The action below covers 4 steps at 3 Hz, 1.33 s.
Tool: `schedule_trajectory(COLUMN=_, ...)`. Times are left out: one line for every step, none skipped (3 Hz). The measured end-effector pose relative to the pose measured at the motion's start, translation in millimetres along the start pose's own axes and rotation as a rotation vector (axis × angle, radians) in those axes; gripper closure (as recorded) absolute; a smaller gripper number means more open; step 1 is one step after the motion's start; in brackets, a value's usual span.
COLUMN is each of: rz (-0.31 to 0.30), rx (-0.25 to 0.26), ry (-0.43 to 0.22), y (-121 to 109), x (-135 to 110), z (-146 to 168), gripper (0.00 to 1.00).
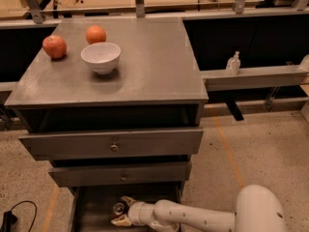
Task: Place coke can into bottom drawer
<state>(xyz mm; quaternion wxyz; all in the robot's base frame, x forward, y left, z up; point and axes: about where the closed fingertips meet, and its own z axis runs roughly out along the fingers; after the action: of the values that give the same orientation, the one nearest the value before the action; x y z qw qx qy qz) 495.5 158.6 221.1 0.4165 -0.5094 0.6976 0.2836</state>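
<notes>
The coke can (118,208) stands in the open bottom drawer (91,211), seen from above as a silver top with a dark body. My gripper (120,210) reaches into the drawer from the right on a white arm. Its two pale fingers (128,200) are spread on either side of the can, with gaps showing, so it is open. The can rests on the grey drawer floor near the middle.
The grey cabinet top (154,62) holds a red apple (54,46), an orange (95,34) and a white bowl (100,57). Two shallower drawers with knobs (114,147) stick out above the bottom drawer. A black cable (14,216) lies on the floor at the left.
</notes>
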Motion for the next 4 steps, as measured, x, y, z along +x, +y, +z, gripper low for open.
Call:
schedule_trajectory(rz=0.027, rx=0.011, ry=0.014, y=-2, x=1, z=-8, gripper=0.0)
schedule_trajectory(rz=0.079, rx=0.039, ry=0.041, y=-4, x=-13, z=-33, gripper=0.1)
schedule_trajectory(rz=0.132, rx=0.088, ry=0.072, y=-8, x=-29, z=-76, gripper=0.28)
schedule_trajectory(rz=0.179, rx=0.13, ry=0.094, y=-4, x=-42, z=-127, gripper=0.51)
